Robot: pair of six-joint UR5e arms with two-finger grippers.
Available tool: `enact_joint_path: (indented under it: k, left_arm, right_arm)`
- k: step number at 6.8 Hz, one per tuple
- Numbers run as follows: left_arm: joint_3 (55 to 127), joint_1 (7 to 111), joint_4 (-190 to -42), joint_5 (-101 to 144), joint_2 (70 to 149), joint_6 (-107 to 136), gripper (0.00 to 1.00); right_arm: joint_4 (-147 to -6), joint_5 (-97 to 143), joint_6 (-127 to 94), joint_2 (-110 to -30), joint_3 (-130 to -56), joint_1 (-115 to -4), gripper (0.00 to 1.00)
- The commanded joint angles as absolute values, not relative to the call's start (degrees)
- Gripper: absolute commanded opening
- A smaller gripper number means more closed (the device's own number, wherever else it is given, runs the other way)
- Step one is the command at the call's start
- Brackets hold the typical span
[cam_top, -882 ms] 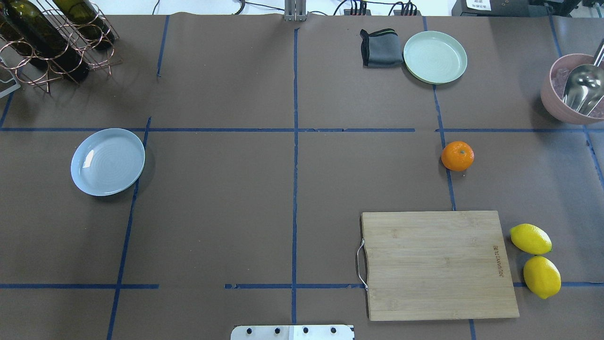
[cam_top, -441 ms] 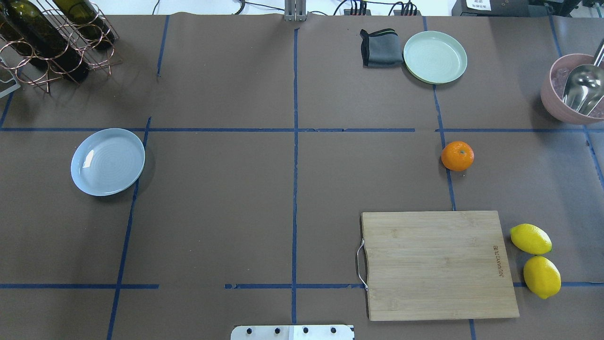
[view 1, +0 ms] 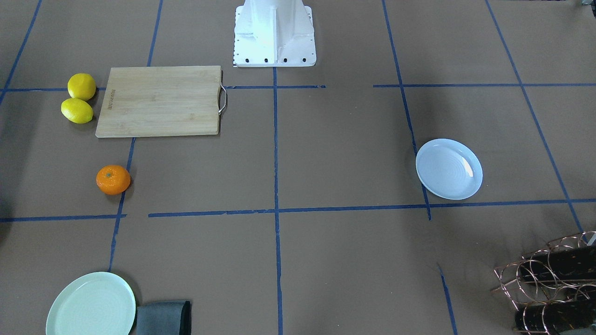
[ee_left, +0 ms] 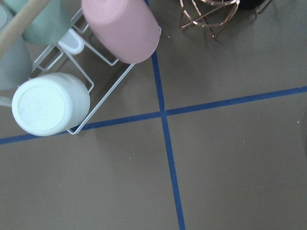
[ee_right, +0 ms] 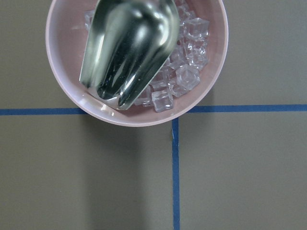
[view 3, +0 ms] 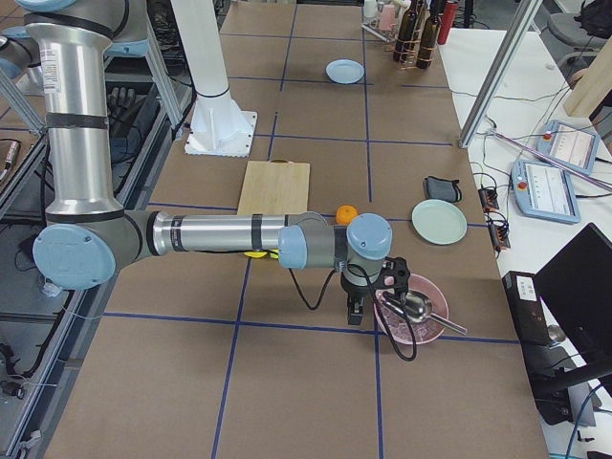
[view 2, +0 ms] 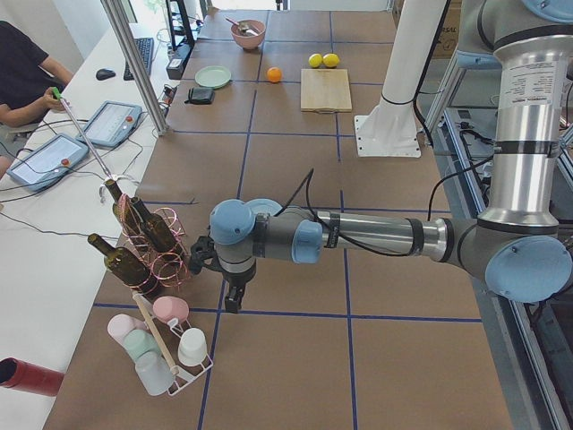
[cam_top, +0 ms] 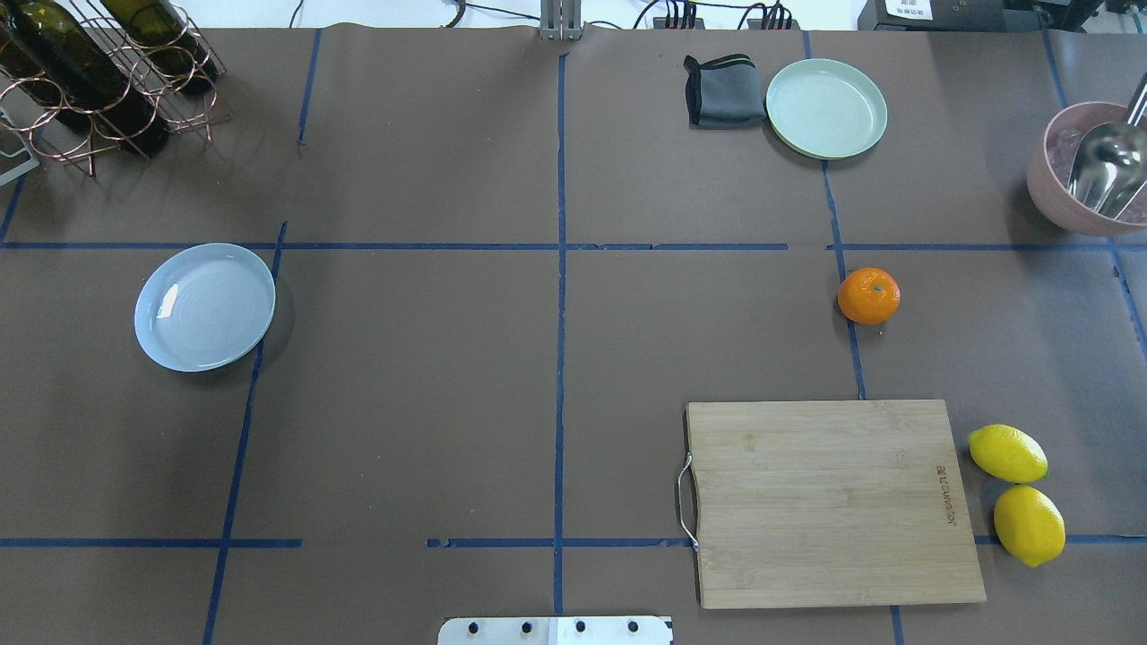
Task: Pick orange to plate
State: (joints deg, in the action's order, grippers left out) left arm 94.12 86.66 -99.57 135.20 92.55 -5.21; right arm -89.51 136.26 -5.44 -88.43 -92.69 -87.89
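Note:
The orange sits alone on the brown table on a blue tape line at the right, beyond the cutting board; it also shows as the orange in the front view. The pale bluish plate lies empty far off at the left. My left gripper hangs high between the wine rack and the cup rack, past the plate's end of the table. My right gripper hangs beside the pink bowl, near the orange. Only the side views show them, so I cannot tell whether either is open or shut.
A wooden cutting board lies at the front right with two lemons beside it. A mint-green plate and grey cloth lie at the back. The pink bowl holds ice and a metal scoop. A wine rack stands back left.

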Motion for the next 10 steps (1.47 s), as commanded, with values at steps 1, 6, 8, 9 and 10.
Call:
enact_joint_path:
  k: [1, 6, 8, 9, 10]
  left_arm:
    - [93.4, 80.3, -108.1, 135.2, 94.6, 0.9, 1.0]
    - [86.7, 67.6, -122.3, 134.5, 94.8, 28.1, 1.0]
    - [86.8, 63.7, -125.2, 131.8, 94.9, 36.8, 0.99]
    - [86.7, 61.6, -126.6, 129.0, 94.9, 39.6, 0.96]
    - [86.7, 59.3, -126.9, 127.0, 94.9, 42.4, 0.93]
  right_arm:
    - [-88.9, 137.2, -5.6, -85.7, -93.3, -87.2, 1.0]
    - [-75.2, 140.8, -23.1, -85.6, -93.3, -81.1, 1.0]
    - [-68.6, 140.3, -34.5, -85.3, -93.7, -76.9, 1.0]
    - [-66.0, 140.3, -37.9, -85.3, -93.8, -75.7, 1.0]
    - [-64.9, 138.8, -40.4, -84.9, -94.0, -74.3, 1.0]
